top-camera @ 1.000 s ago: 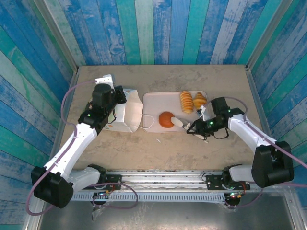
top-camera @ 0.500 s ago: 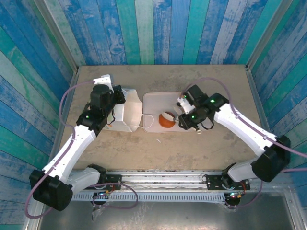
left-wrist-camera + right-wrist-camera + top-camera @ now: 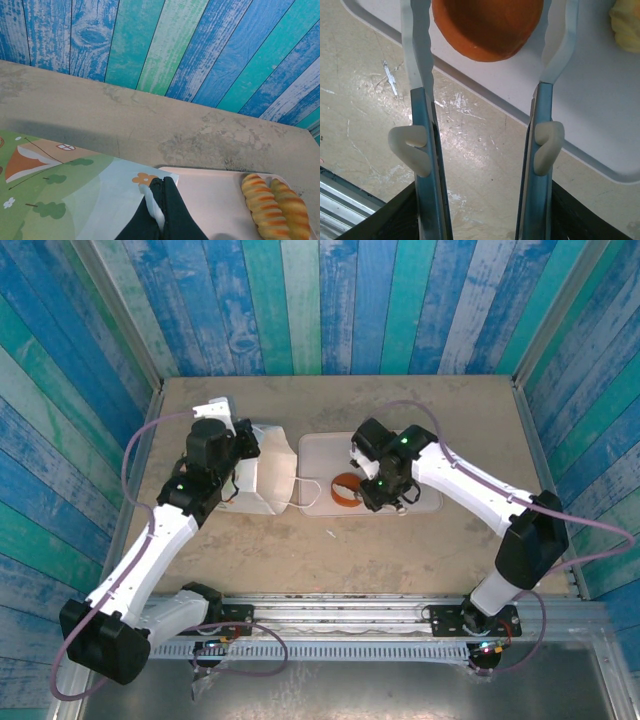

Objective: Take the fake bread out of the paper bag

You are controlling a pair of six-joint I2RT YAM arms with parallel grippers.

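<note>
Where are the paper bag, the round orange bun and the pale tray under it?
paper bag (image 3: 262, 478), top view, white side panel.
round orange bun (image 3: 487, 24), right wrist view, middle of its orange surface.
pale tray (image 3: 322, 453), top view, bare left part.

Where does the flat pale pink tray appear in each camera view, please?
Top external: flat pale pink tray at centre, right of the white paper bag.
Left wrist: tray along the bottom right.
Right wrist: tray across the top and right.
Shared landmark: the beige tabletop bordering it.
</note>
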